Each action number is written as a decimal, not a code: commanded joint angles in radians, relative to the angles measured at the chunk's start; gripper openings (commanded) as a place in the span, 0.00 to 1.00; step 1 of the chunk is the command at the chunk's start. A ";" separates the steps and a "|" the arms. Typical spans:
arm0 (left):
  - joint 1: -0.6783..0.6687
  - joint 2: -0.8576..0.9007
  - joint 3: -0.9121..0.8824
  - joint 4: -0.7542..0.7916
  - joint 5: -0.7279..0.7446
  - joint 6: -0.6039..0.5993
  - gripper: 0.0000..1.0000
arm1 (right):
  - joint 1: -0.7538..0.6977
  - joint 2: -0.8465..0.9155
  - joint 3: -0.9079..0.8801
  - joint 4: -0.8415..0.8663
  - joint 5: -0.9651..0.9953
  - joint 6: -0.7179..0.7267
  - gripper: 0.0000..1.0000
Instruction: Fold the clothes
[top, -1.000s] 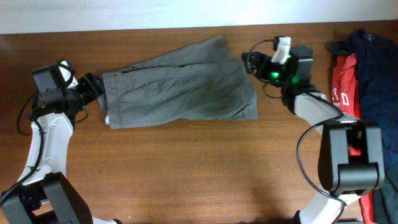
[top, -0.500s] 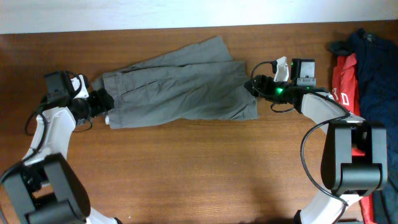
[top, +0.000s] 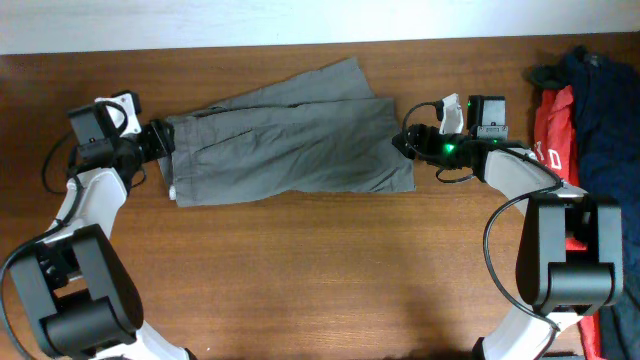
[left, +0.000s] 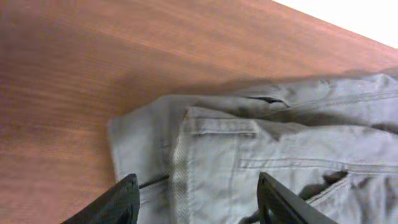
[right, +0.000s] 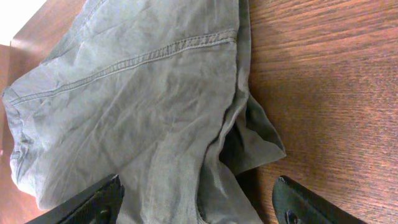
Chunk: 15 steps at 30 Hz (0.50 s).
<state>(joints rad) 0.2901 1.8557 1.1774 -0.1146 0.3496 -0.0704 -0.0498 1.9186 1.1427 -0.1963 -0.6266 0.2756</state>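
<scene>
The grey-olive shorts (top: 290, 140) lie flat across the back middle of the table, waistband to the left, leg hems to the right. My left gripper (top: 160, 140) is open at the waistband end; the left wrist view shows its fingers (left: 198, 205) spread over the waistband (left: 217, 127) and seam. My right gripper (top: 402, 140) is open at the right leg hem; in the right wrist view its fingers (right: 199, 202) straddle the loose hem corner (right: 258, 140). Neither gripper holds cloth.
A red garment with white letters (top: 555, 140) and navy-blue garments (top: 600, 110) are piled at the right edge of the table. Bare brown wood (top: 320, 270) lies in front of the shorts.
My left gripper has shifted slightly up along the waistband end. My right gripper, which came down to the hem a second ago, has stayed there. The shorts have not moved.
</scene>
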 joint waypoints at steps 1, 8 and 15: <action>-0.018 0.061 0.002 0.002 0.072 0.019 0.61 | 0.004 0.007 0.008 -0.007 -0.005 -0.014 0.81; -0.035 0.130 0.002 0.087 0.092 0.019 0.60 | 0.004 0.007 0.008 -0.026 -0.006 -0.014 0.81; -0.034 0.129 0.011 0.107 0.105 -0.008 0.00 | 0.004 0.007 0.008 -0.040 -0.005 -0.014 0.81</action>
<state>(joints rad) 0.2554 1.9808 1.1774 -0.0109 0.4210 -0.0700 -0.0498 1.9186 1.1427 -0.2329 -0.6270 0.2756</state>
